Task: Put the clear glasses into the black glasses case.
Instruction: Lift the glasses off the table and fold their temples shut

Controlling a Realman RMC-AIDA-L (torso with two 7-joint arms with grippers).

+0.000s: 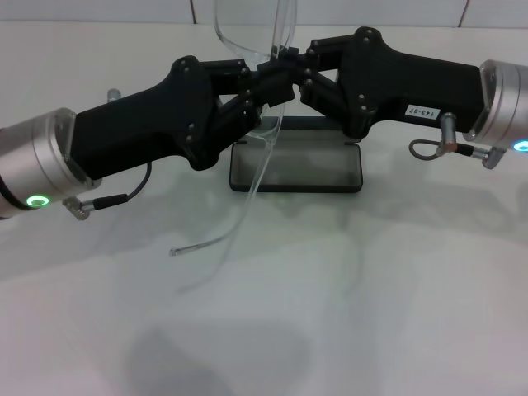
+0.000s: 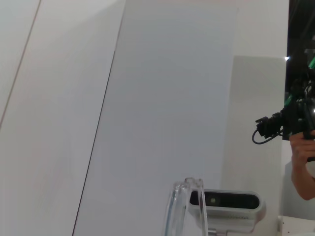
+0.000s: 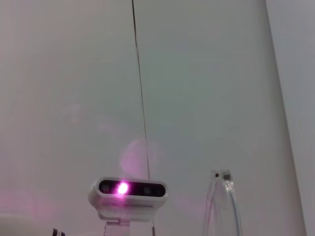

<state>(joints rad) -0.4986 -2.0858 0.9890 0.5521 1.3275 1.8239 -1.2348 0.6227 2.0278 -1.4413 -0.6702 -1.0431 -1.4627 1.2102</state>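
The clear glasses (image 1: pixel 247 37) hang in the air above the table in the head view. Their lens stands up at the top edge and one long thin arm (image 1: pixel 239 214) dangles down toward the table. My left gripper (image 1: pixel 266 89) and right gripper (image 1: pixel 295 76) meet at the middle of the frame, each shut on the glasses. Right below and behind them the black glasses case (image 1: pixel 356 183) lies open, its grey lining showing. Parts of the clear glasses (image 2: pixel 183 209) (image 3: pixel 224 206) show in both wrist views; no fingers show there.
White tabletop (image 1: pixel 330 313) spreads in front of the case. A small metal part of my left arm shows at the left. The wrist views look up at pale walls, each other's wrist camera (image 2: pixel 227 201) (image 3: pixel 129 191) and a person holding a camera (image 2: pixel 290 123).
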